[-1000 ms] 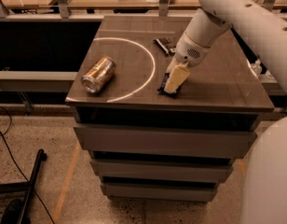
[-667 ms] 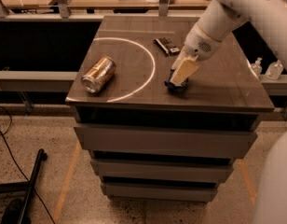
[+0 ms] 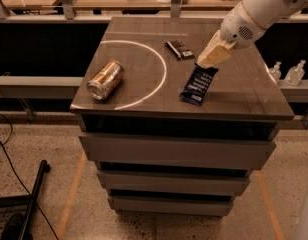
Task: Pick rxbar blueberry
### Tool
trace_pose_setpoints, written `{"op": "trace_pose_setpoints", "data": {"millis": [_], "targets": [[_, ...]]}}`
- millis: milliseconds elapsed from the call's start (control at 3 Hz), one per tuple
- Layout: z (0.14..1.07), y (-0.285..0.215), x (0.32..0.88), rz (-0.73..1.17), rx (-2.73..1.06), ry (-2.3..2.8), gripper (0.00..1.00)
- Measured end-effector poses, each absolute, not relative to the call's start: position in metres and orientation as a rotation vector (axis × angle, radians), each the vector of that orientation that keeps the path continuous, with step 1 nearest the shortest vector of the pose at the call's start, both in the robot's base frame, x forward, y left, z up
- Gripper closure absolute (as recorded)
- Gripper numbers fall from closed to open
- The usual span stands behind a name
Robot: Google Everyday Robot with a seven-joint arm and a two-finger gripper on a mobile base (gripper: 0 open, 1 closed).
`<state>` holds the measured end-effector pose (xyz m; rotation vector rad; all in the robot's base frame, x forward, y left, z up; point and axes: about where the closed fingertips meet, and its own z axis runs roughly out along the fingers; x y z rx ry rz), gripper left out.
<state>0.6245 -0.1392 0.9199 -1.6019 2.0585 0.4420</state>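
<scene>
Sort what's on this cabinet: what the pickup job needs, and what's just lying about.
Job: blue snack bar; hand, at the bar's upper end, gripping it.
Lying about: gold can, left; small black bar, behind.

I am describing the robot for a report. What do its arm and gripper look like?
The arm is thick, smooth and white, with a round patch of small dark holes near its end. The gripper, above the right half of the table, is a pale tan wedge. No cables show.
</scene>
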Motion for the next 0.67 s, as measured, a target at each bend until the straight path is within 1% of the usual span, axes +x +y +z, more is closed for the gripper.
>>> {"op": "trace_pose_setpoints", "data": {"millis": [667], "targets": [[0.9275,-0.1474,0.6255,0.472,-1.542,2.036,1.00]]}}
